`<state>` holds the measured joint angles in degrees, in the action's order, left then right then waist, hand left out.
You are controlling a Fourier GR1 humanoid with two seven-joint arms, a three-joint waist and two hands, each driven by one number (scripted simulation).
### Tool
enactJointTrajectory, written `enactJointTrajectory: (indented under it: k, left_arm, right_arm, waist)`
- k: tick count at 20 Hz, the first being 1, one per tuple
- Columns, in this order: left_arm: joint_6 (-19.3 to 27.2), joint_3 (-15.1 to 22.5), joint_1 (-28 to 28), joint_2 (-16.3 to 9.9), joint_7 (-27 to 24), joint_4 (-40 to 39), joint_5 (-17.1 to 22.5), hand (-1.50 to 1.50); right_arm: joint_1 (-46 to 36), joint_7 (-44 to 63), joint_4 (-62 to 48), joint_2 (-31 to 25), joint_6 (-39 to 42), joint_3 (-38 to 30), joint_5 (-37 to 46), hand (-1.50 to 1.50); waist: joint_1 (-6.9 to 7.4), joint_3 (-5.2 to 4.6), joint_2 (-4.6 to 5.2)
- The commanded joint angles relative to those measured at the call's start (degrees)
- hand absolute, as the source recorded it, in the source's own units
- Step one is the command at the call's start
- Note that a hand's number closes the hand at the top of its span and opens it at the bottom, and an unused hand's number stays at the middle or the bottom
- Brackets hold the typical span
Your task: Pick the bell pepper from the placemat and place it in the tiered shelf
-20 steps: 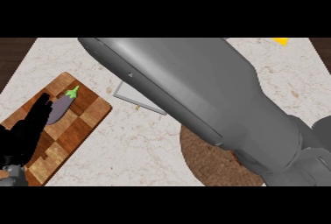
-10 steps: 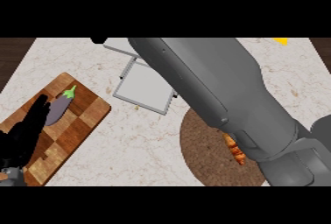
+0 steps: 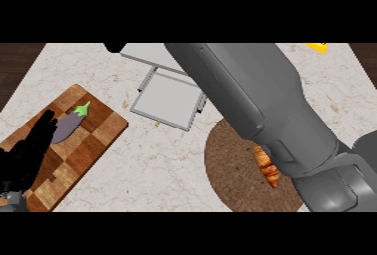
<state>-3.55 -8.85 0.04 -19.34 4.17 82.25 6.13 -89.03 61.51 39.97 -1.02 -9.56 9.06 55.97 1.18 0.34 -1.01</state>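
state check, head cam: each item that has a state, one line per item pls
tiered shelf: on the counter, visible tier holds nothing, top part hidden by the right arm
placemat: flat on the counter, partly under the right arm
croissant: lying on the placemat, partly hidden
eggplant: lying on the cutting board
left hand: open, fingers up, over the board
right hand: hidden past the shelf, can't tell

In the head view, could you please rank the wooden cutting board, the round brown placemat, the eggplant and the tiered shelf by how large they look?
1. Wooden cutting board and round brown placemat: alike; the right forearm hides part of the placemat, so unranked.
2. Tiered shelf, also partly hidden.
3. Eggplant, clearly smallest.
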Motion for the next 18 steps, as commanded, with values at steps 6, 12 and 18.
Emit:
enactJointTrajectory:
  k: [6,12,18]
  left_arm:
    - [-0.14,0.61,0.78,1.75,-1.01,-2.57,-0.86,0.0]
    - [-1.04,-0.82,2.15,0.41,0.31,-1.29,0.04,0.0]
    - [-0.01,-1.27,0.48,0.42,2.29,-1.67,-0.39,0.0]
  right_arm:
    - [2.01,4.59,3.33,0.96,-10.38,-3.16,-1.11,-1.5]
    - [4.56,4.46,12.0,0.99,-13.6,-6.92,-5.04,-1.5]
    - [7.85,5.17,25.14,0.84,-13.69,-8.27,-3.96,-1.5]
  waist:
    - [-0.22,-0.4,1.14]
    - [-0.82,-0.32,0.56]
    - [-2.51,-0.27,0.25]
